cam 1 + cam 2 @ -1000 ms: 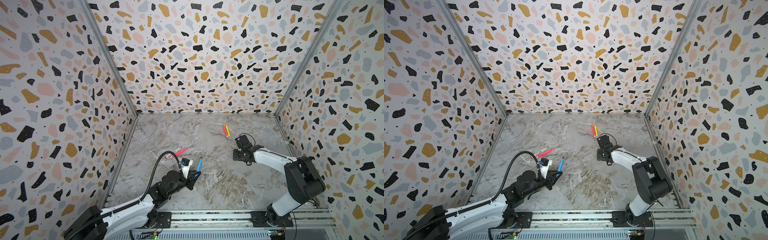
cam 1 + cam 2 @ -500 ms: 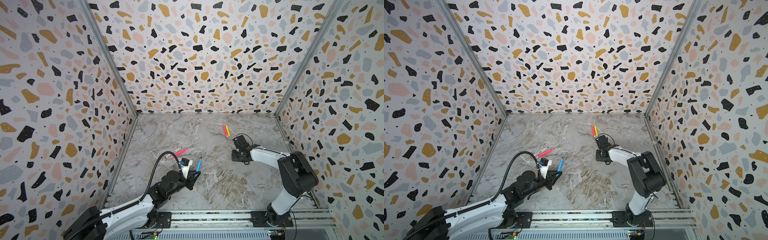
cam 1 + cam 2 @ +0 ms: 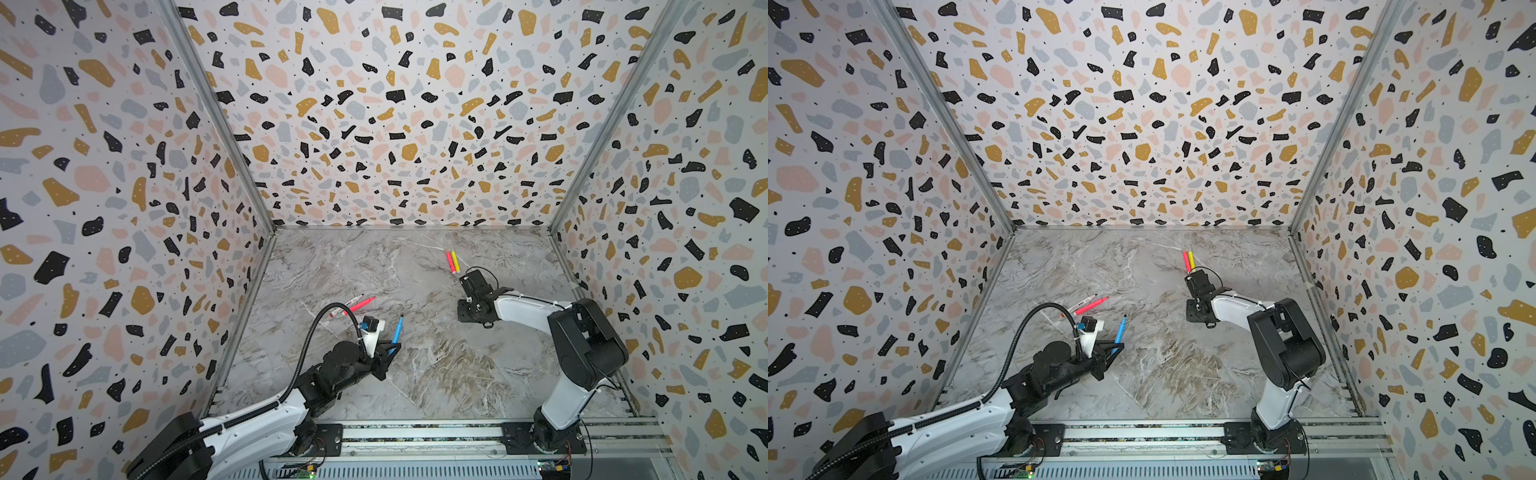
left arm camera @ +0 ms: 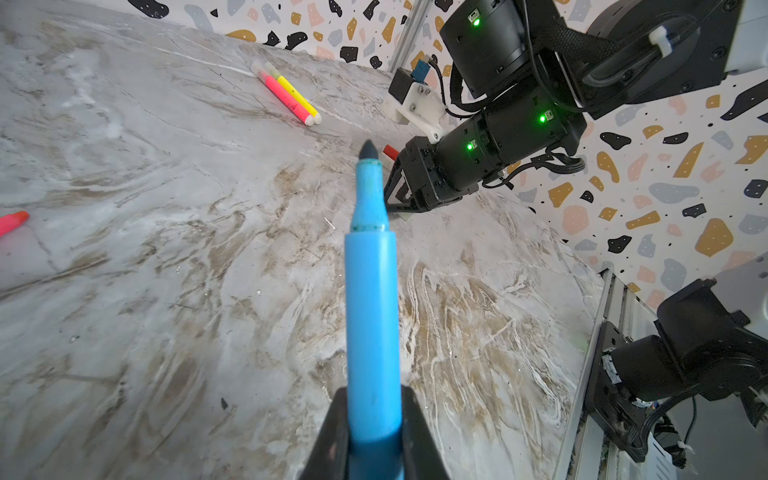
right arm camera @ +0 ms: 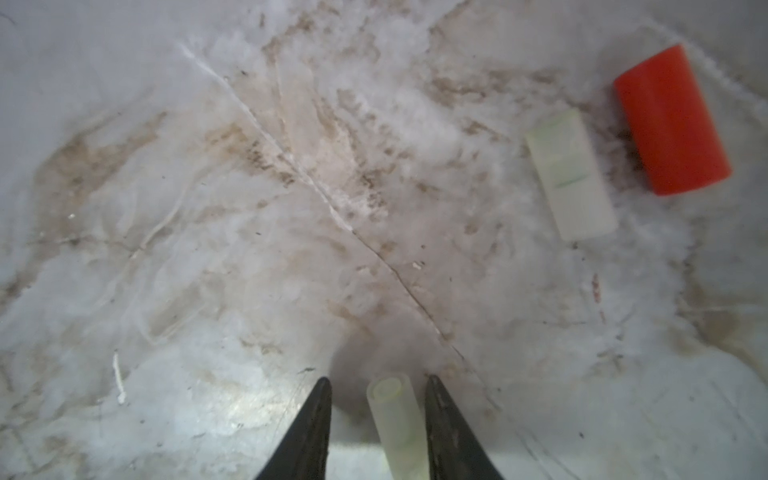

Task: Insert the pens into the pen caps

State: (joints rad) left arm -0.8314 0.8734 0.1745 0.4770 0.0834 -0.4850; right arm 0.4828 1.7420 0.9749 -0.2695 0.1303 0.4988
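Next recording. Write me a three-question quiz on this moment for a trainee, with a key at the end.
1. True or false: the left gripper holds the blue pen with its dark tip uncapped.
2. Multiple choice: what sits between the jaws of the right gripper?
A) nothing
B) a clear cap
C) a screw
3. Short answer: what colour is the cap lying beside the spare clear cap?

Key
1. True.
2. B. There is a gap on each side of it, so it is not yet gripped.
3. Red: the red cap.
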